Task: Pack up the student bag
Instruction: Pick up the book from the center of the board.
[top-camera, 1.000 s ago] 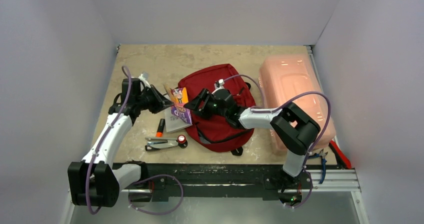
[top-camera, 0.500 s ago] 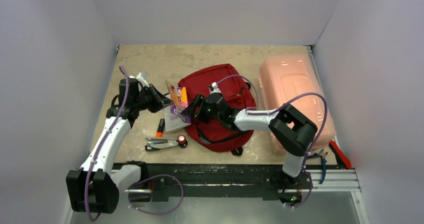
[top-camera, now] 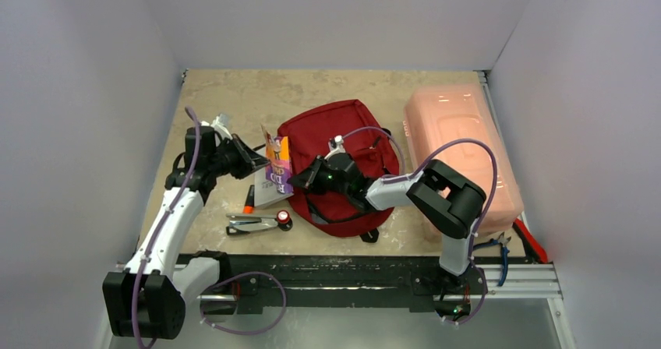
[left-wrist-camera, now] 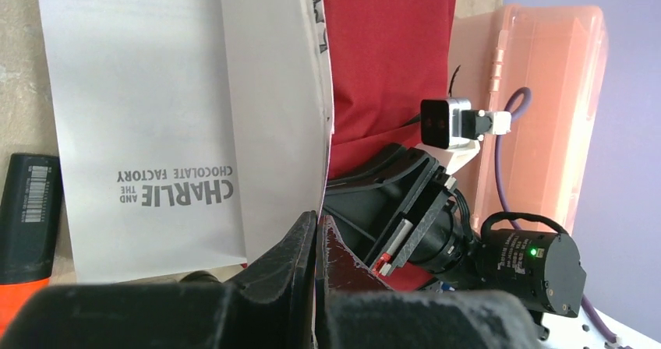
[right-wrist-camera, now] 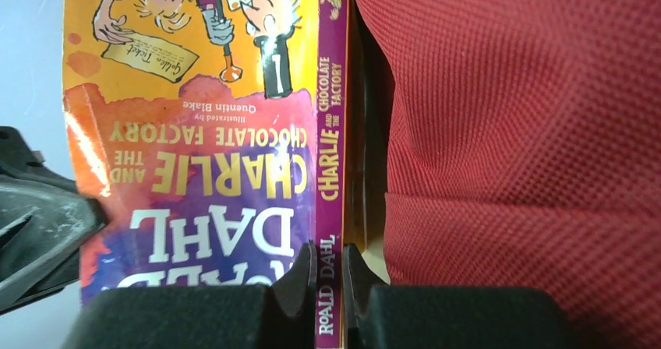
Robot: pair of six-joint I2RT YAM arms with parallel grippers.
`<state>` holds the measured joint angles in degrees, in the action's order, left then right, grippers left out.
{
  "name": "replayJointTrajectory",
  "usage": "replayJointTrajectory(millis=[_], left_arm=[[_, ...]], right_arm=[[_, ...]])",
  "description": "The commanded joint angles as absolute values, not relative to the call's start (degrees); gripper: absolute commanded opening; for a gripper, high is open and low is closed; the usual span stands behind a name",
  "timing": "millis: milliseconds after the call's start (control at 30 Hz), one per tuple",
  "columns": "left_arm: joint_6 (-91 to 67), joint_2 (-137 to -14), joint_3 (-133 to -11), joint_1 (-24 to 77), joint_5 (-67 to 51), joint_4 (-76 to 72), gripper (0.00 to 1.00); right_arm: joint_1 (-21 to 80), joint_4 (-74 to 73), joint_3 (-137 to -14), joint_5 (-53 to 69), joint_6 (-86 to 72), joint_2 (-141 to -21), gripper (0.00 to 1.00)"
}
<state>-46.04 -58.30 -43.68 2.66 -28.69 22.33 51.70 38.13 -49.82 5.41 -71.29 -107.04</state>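
The student bag [top-camera: 343, 139] is a dark red backpack lying flat mid-table, filling the right side of the right wrist view [right-wrist-camera: 530, 131]. At its left edge a paperback book [top-camera: 278, 170] stands on edge, its cover spread open. My left gripper [top-camera: 254, 160] is shut on the front cover's edge [left-wrist-camera: 317, 228], with the white title page [left-wrist-camera: 156, 92] beyond it. My right gripper [top-camera: 302, 179] is shut on the purple spine [right-wrist-camera: 328, 265]; the orange and purple cover [right-wrist-camera: 203, 131] lies to its left.
A pale pink plastic box [top-camera: 460, 146] stands right of the bag. An orange marker [top-camera: 249, 199], a stapler [top-camera: 249, 223] and a small red-capped item [top-camera: 283, 218] lie in front of the book. Pliers [top-camera: 503, 248] rest at the right near edge.
My right gripper has moved down a little at the book and closed on its spine. The book now stands more upright. The left gripper kept its hold.
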Motion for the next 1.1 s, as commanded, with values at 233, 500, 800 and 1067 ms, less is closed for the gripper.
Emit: replayJointTrajectory(millis=[233, 500, 800, 1067], left_arm=[[-43.42, -53.72, -40.78, 2.72, -23.40, 26.62, 0.20], [-36.51, -50.79, -41.32, 2.81, -16.64, 33.02, 0.79], [-43.70, -63.90, -41.10, 3.40, -27.31, 22.07, 0.80], [-51.97, -81.35, -43.40, 11.40, -32.94, 6.96, 0.66]], right_arm=[[51.77, 42.89, -51.18, 4.13, -63.26, -100.29, 0.00], [51.07, 28.15, -54.86, 3.48, -59.57, -94.34, 0.00], [45.88, 17.93, -52.45, 1.48, -50.78, -84.77, 0.00], [41.15, 16.27, -49.71, 9.20, -47.57, -83.02, 0.00]])
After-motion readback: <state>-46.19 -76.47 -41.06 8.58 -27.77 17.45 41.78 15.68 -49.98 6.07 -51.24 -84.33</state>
